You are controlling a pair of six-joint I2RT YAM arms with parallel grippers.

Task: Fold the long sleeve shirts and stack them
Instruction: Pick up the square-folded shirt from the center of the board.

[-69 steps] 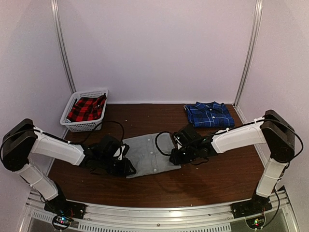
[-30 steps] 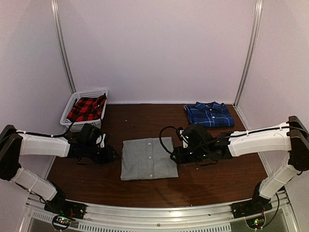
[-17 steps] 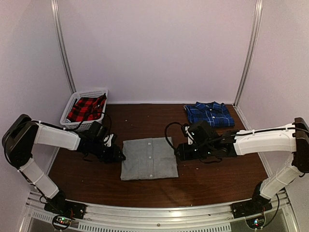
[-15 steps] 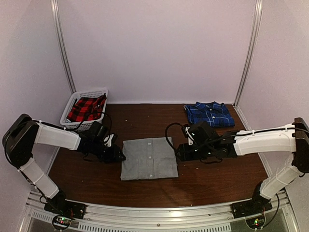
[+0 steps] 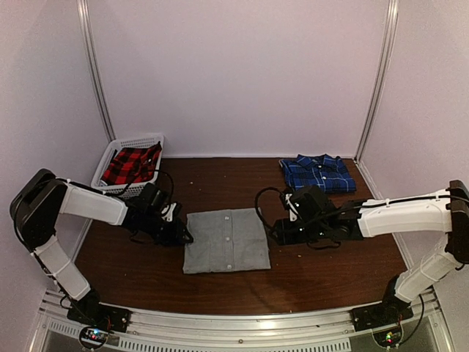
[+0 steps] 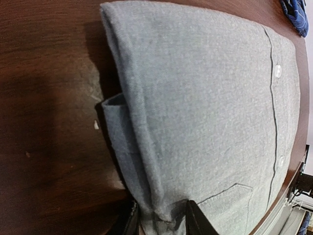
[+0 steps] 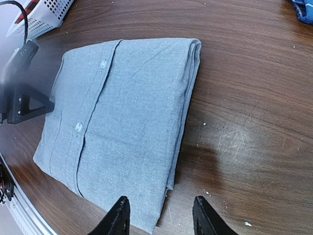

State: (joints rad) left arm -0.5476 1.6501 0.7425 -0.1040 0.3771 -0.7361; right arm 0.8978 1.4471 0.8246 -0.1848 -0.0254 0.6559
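Observation:
The light grey shirt [image 5: 226, 240] lies folded into a rectangle at mid-table, button placket up. My left gripper [image 5: 179, 235] is at its left edge. In the left wrist view the left gripper [image 6: 162, 223] has its fingers closing on the bunched, folded edge of the grey shirt [image 6: 205, 107]. My right gripper [image 5: 278, 233] is above the table by the right edge. In the right wrist view the right gripper [image 7: 160, 215] stands open, straddling the edge of the grey shirt [image 7: 127, 127] with nothing gripped. The blue plaid shirt [image 5: 317, 173] lies folded at the back right.
A white basket [image 5: 110, 192] at the back left holds a red and black plaid garment [image 5: 132, 165]. Black cables loop off both wrists above the table. Purple walls close in the back and both sides. Bare brown table lies in front of the grey shirt.
My left gripper has shifted at the grey shirt's left edge and is closing on it. My right gripper has drawn back a little to the right and widened slightly. The shirt has stayed put.

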